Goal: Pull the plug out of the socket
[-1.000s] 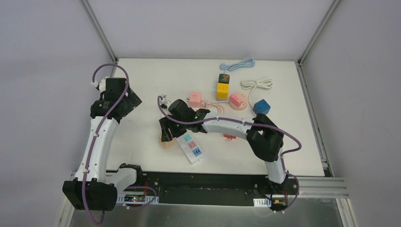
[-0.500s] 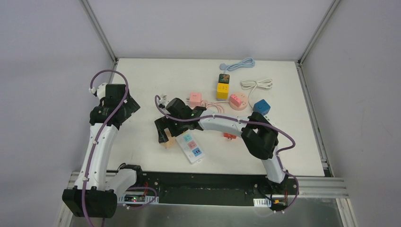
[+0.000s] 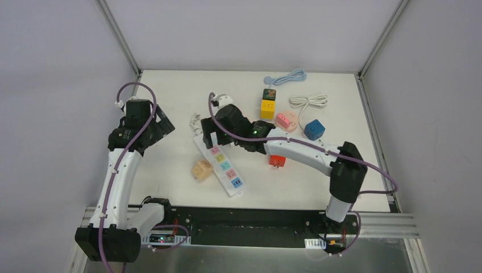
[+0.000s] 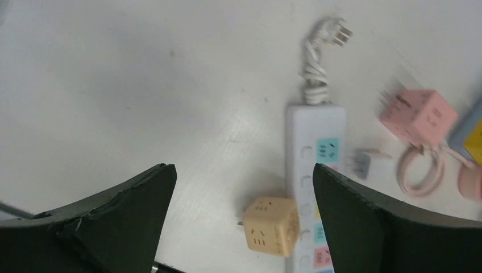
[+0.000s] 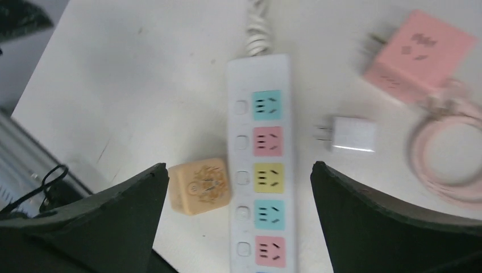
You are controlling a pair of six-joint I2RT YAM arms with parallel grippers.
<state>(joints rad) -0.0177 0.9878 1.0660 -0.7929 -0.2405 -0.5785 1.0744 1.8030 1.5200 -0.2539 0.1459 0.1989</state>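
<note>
Nearest us, the tan cube plug (image 3: 200,169) lies on the table (image 3: 165,187) just beside the power strip (image 3: 223,166), whose sockets (image 5: 267,139) in the right wrist view all show empty; we judge the pull done. The right gripper (image 5: 237,170) hangs spread above the strip, the left gripper (image 4: 241,168) spread off to the side. We advise a straight upward retreat, clear of the cord (image 5: 258,28) and white charger (image 5: 352,135) beyond.

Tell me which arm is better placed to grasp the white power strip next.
Right. Its open hand hangs above the power strip, which lies centred between its fingers in the wrist view. The left hand hovers off to the side.
</note>
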